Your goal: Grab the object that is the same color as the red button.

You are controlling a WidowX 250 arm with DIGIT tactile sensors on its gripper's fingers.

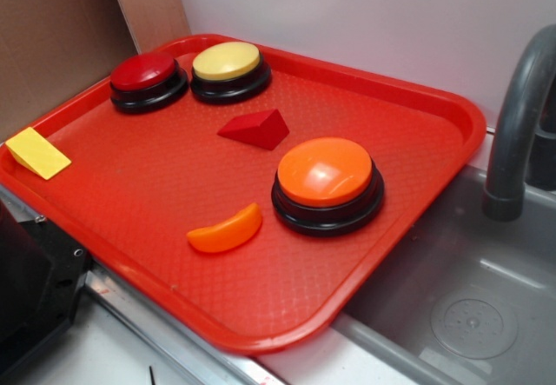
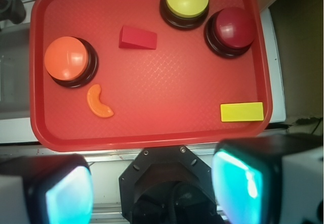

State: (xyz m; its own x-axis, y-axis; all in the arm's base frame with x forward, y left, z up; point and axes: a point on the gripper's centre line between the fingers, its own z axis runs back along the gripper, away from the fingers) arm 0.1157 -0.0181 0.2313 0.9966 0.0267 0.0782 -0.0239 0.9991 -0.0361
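A red tray (image 1: 417, 229) carries all items and rests beside a grey sink (image 1: 486, 315) with a grey faucet (image 1: 517, 133).

Positions below follow the exterior view.

1. The red wedge (image 1: 254, 129) lies near the middle of the tray, slightly toward the far edge. It touches nothing. It sits between the two far buttons and the orange button.
2. The red button (image 1: 148, 81) stands in the far left corner of the tray. The yellow button (image 1: 230, 70) stands just beside it along the far edge.
3. The orange button (image 1: 327, 183) stands toward the right edge, near the wedge but apart from it.
4. The orange crescent (image 1: 226, 231) lies toward the near edge, just beside the orange button.
5. The yellow wedge (image 1: 37, 152) rests at the left edge of the tray.

In the wrist view, the gripper (image 2: 152, 186) hangs above and outside one long edge of the tray. Its fingers (image 2: 68, 193) stand wide apart and hold nothing. The gripper is well apart from the red wedge (image 2: 137, 38).
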